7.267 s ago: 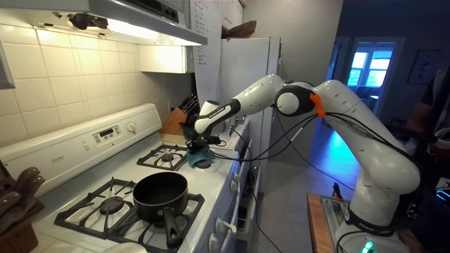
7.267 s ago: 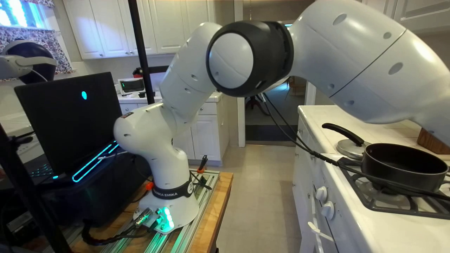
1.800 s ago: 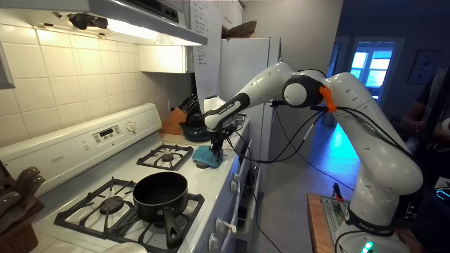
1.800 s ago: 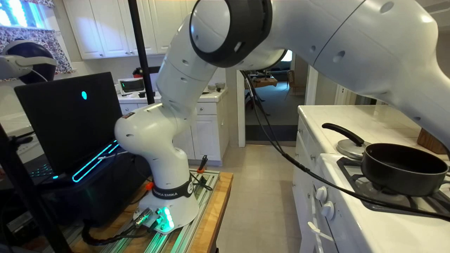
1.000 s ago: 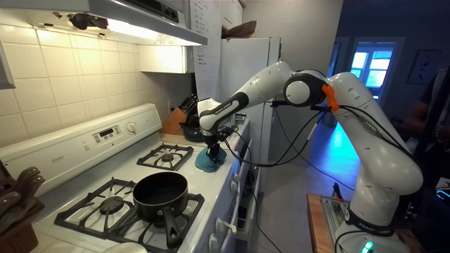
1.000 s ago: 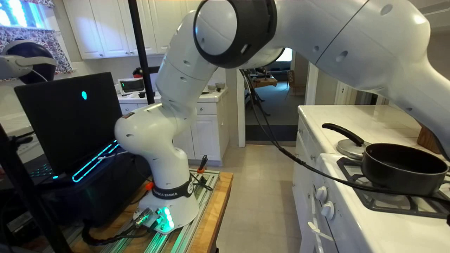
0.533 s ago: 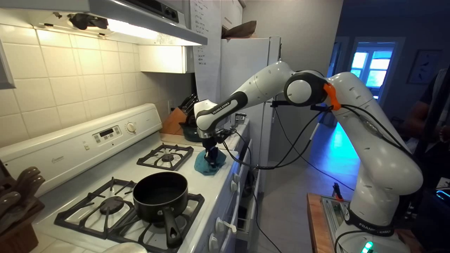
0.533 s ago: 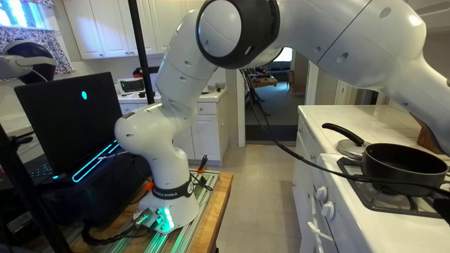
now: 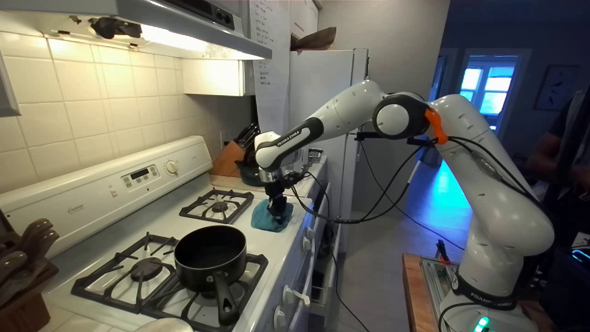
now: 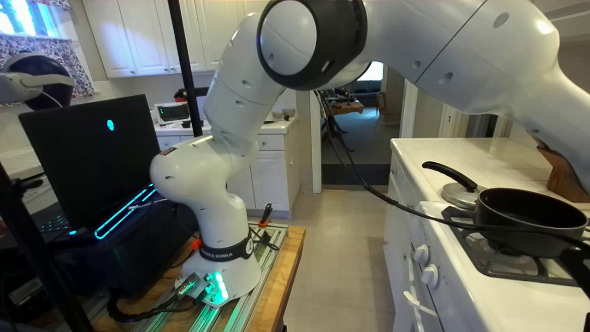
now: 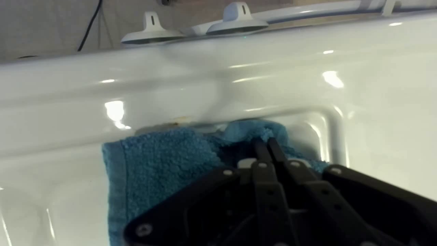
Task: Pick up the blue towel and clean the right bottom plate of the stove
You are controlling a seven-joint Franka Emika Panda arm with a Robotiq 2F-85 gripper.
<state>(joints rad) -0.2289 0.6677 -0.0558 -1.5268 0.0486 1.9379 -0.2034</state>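
The blue towel (image 9: 263, 220) lies bunched on the front right part of the white stove (image 9: 258, 249) in an exterior view. My gripper (image 9: 278, 216) points down into it from above. In the wrist view the gripper (image 11: 265, 139) is shut, its two dark fingers almost together, with a fold of the towel (image 11: 160, 160) at their tips. The right bottom plate (image 11: 305, 124) shows as a white recessed surround along the towel's edge, with a small brown stain near its front rim. Its burner cap is hidden beneath the cloth. Towel and gripper fingertips are out of sight in the remaining exterior view.
A black saucepan (image 9: 209, 258) stands on the front left grate, handle toward the front. Behind the towel is the back right grate (image 9: 219, 206). Control knobs (image 11: 237, 18) line the front edge. A dark teapot (image 9: 251, 175) and knife block (image 9: 228, 159) stand farther back. Arm cables (image 10: 415, 214) hang across the front.
In an exterior view my gripper and the towel have shifted slightly left and nearer the saucepan. The burner cap, visible beside the towel about two seconds ago, is now covered. The grip stays shut.
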